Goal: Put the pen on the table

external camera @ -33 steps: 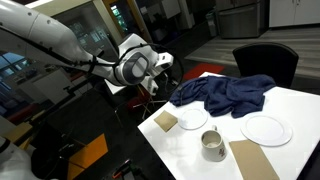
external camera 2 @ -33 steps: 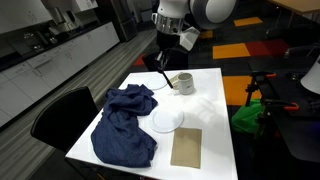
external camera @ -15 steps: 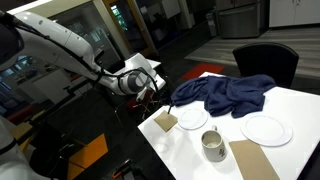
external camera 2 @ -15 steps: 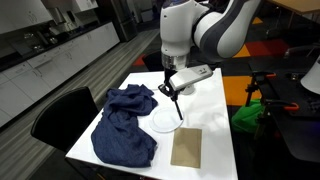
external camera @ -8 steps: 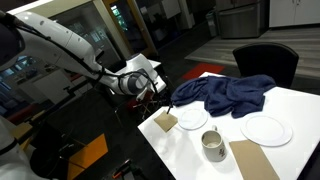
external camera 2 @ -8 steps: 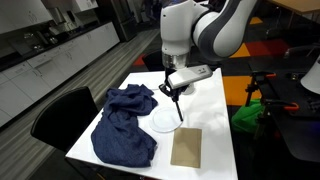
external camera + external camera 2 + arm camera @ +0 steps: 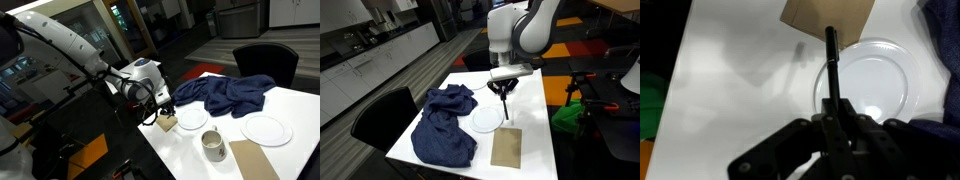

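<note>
A: Where is the pen?

B: The dark pen point(image 7: 832, 65) is pinched between the jaws of the claw point(image 7: 836, 118). It sticks straight out past the fingertips, pointing down at the white table point(image 7: 730, 70).

A: What lies near the claw?

B: A round white plate point(image 7: 880, 85) sits just beside the pen. A tan napkin point(image 7: 825, 12) lies just beyond the pen's tip. A blue cloth point(image 7: 943, 50) is past the plate. I cannot tell whether the tip touches the table.

The white table point(image 7: 300, 108) is carrying a rumpled dark blue cloth point(image 7: 225, 95) (spread over one end). Two white plates point(image 7: 266, 129) are lying just beside that cloth, a grey mug point(image 7: 212, 146) and two tan napkins point(image 7: 255, 160) near it.
</note>
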Action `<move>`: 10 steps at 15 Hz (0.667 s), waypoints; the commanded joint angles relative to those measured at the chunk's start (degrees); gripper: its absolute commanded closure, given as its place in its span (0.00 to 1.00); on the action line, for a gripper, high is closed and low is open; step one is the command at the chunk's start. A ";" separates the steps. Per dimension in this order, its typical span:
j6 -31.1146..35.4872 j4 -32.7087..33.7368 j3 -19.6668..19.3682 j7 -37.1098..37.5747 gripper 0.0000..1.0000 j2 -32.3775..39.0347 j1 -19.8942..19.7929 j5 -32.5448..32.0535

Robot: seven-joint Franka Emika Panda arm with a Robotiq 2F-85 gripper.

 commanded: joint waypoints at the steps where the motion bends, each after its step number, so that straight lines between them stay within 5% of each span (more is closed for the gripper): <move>1: -1.33 -0.66 2.60 -2.69 0.97 0.73 -3.89 6.80; 10: -1.46 1.09 2.29 -4.57 0.97 7.92 -7.39 14.60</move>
